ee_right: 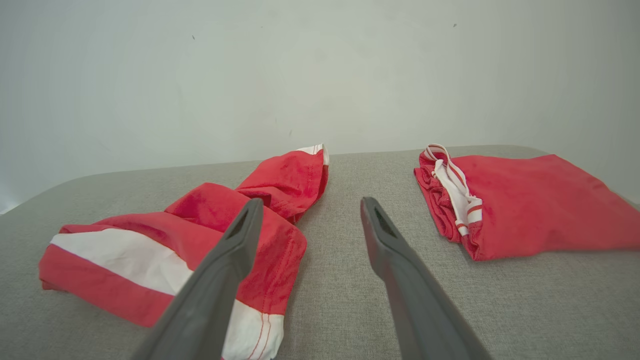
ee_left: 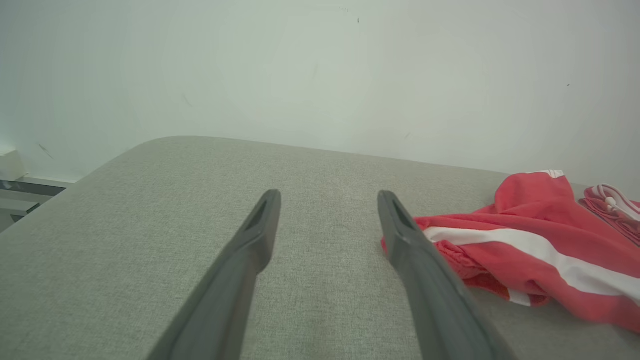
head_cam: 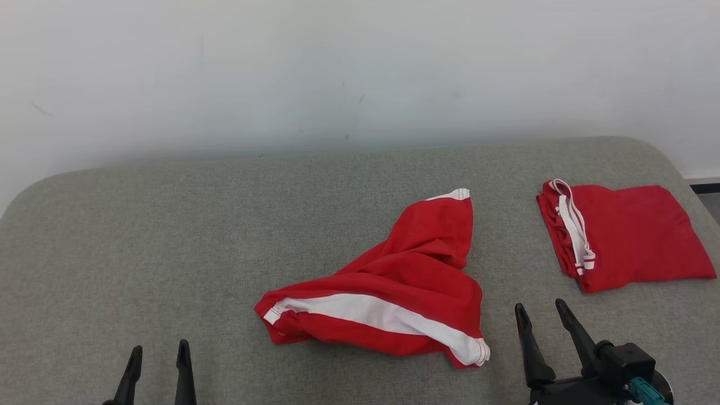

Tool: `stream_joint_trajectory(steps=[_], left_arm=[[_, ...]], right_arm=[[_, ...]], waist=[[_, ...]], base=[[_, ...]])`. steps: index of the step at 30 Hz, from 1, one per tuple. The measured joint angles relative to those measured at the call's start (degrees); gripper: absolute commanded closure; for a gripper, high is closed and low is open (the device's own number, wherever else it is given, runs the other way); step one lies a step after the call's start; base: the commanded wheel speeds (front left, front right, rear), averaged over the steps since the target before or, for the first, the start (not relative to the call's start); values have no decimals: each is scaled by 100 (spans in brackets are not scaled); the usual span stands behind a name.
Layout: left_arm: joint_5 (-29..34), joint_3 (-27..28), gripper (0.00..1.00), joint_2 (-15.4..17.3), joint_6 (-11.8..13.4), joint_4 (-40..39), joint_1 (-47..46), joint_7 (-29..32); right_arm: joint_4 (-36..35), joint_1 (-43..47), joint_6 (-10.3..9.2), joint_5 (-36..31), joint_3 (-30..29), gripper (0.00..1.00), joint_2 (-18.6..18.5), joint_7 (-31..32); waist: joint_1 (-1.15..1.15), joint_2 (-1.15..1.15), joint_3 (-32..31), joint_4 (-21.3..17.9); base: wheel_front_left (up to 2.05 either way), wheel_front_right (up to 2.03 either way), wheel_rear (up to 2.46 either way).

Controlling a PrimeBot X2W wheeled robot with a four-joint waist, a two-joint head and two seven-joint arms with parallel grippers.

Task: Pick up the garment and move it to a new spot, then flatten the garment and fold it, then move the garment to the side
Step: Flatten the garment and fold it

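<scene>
Head view: a grey padded counter [head_cam: 169, 253] runs up to a plain white wall [head_cam: 337, 67]. A red garment [head_cam: 394, 292] lies crumpled on the counter, a little right of centre and towards the near edge. A broad white stripe [head_cam: 371, 312] crosses its front fold from left to right, and one red end with a white hem points towards the wall. To the right of it, well apart and near the counter's right edge, lies a folded cloth [head_cam: 624, 236], also red, with a white drawstring [head_cam: 574, 225] draped over its left end.

At the lower left, the left pincer [head_cam: 159, 346] shows as two dark fingers pointing up, spread wide and empty, over bare counter to the left of the garment. At the lower right, the right pincer [head_cam: 539, 305] is also spread wide and empty. It sits just beside the garment's right end, between the garment and the folded cloth, touching neither.

Left wrist view: the two fingers frame bare counter, and the garment's striped end lies just past the right-hand finger.

Right wrist view: the fingers frame a strip of bare counter, with the garment on the left, partly behind one finger, and the folded cloth on the right.
</scene>
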Motion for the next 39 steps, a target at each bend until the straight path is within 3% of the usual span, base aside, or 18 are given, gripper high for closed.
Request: stream_joint_trajectory(steps=[15, 20, 28, 39], left_arm=[[-25, -156, 0, -11, 79, -68, -7, 0], [-218, -468, 0, -11, 3, 198, -146, 33], [-449, -1077, 0, -22, -238, 1330, -1162, 593], [-939, -1341, 0, -22, -198, 2677, -2271, 940]], right_arm=[[-13, -3, 0, 13, 70, 0, 7, 0], [124, -38, 0, 109, 201, 0, 1, 24], [559, -247, 0, 381, 656, 0, 26, 401], [1021, -690, 0, 632, 1180, 0, 105, 688]], waist=[[0, 0, 93, -54], [0, 0, 151, -37], [1, 0, 433, -10], [1, 0, 870, -115]], base=[[0, 0, 0], [0, 0, 0], [0, 0, 0], [0, 0, 0]])
